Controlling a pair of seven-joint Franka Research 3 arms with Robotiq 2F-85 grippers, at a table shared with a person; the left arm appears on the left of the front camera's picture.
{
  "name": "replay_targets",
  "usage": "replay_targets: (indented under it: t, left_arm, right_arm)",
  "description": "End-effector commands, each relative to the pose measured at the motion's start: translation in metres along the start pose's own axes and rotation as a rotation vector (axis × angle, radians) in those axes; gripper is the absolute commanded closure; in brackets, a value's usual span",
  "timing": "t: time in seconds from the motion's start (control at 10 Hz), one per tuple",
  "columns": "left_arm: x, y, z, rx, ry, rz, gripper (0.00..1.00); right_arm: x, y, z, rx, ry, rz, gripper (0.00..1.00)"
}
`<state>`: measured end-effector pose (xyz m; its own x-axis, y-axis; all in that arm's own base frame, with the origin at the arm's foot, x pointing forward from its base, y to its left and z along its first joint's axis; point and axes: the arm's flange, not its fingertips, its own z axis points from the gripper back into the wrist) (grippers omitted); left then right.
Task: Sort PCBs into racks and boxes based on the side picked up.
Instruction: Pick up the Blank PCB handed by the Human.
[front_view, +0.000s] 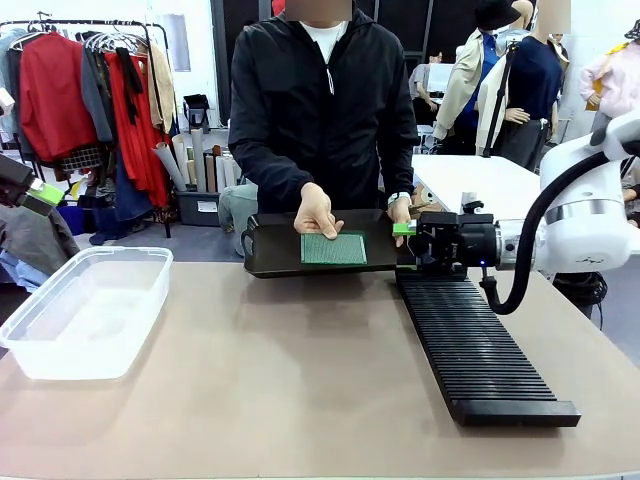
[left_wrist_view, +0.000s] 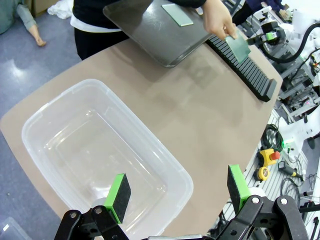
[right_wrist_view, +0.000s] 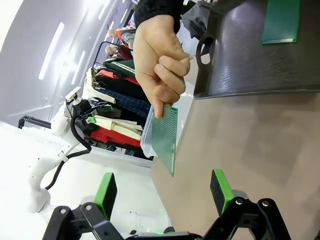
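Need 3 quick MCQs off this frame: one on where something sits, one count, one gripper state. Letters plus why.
1. The clear tub sits on the table at:
A) the robot's left side
B) the robot's right side
C) the middle

2. Green boards in view:
A) one
B) two
C) five

3. The right gripper is:
A) shut on a board
B) shut on nothing
C) open

Key:
1 A: the front view has it at picture left, the left arm's side.
2 B: a flat PCB lies on the dark tray, and a held PCB hangs from the person's hand.
3 C: its green pads stand wide apart in the right wrist view, with the held PCB ahead of them.
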<state>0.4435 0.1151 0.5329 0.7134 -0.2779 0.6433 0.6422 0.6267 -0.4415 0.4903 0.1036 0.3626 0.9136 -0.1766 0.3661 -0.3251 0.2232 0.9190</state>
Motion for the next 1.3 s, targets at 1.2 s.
replay_targets:
  t: [1.2]
  left_arm:
    - [0.000,-0.002,0.000,-0.006,-0.005,0.003,0.00]
  right_arm:
    - [0.027,-0.001,-0.084,0.091,0.076,-0.059,0.00]
